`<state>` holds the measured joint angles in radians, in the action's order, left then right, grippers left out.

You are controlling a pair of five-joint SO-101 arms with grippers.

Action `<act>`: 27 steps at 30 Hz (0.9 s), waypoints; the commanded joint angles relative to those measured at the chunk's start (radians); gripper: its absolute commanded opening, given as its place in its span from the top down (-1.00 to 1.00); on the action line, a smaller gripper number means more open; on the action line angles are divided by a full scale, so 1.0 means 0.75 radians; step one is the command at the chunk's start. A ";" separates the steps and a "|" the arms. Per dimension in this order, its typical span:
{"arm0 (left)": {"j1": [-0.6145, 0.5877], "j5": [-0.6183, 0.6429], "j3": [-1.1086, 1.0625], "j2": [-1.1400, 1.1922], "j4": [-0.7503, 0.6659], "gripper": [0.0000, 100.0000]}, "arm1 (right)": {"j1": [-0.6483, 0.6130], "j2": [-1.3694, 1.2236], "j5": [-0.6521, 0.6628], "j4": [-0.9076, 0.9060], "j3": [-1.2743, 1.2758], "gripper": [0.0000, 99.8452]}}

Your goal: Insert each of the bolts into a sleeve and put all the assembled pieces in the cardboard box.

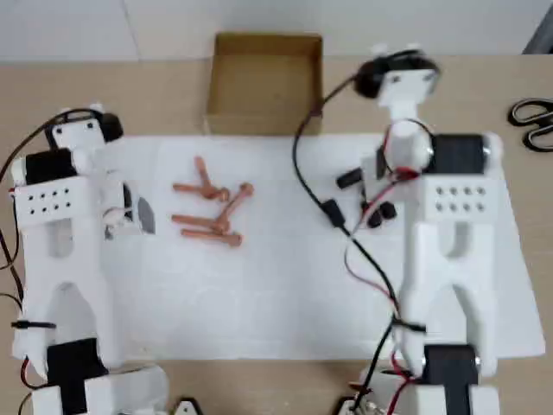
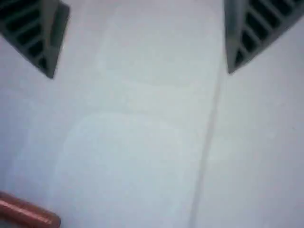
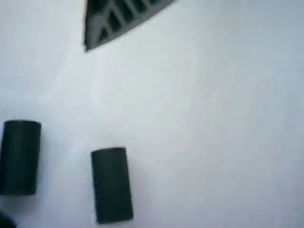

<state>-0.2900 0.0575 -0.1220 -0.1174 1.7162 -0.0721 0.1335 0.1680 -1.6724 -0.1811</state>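
Note:
Several copper-coloured bolts (image 1: 210,206) lie in a loose cluster on the white sheet (image 1: 285,294), left of centre. Two black sleeves (image 1: 349,179) (image 1: 383,211) lie on the sheet beside my right gripper (image 1: 376,194); the right wrist view shows them lying apart (image 3: 19,156) (image 3: 111,185), below one finger (image 3: 118,19), with nothing held. My left gripper (image 2: 137,71) hovers open over bare sheet just left of the bolts, and one bolt end (image 2: 26,213) shows at the picture's edge. The cardboard box (image 1: 266,112) stands open at the back centre.
Scissors (image 1: 534,115) lie on the table at the far right. A black cable (image 1: 333,212) with a connector crosses the sheet between the bolts and the right arm. Both arm bases stand at the table's near edge.

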 commanded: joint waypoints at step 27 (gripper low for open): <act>-0.098 -0.014 0.071 0.072 -0.020 0.55 | -0.222 -0.398 0.084 0.169 -0.002 0.71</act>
<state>-0.3667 0.0499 -0.1158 -0.0529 1.7070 -0.2256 -0.1688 0.2094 -1.5789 -0.1765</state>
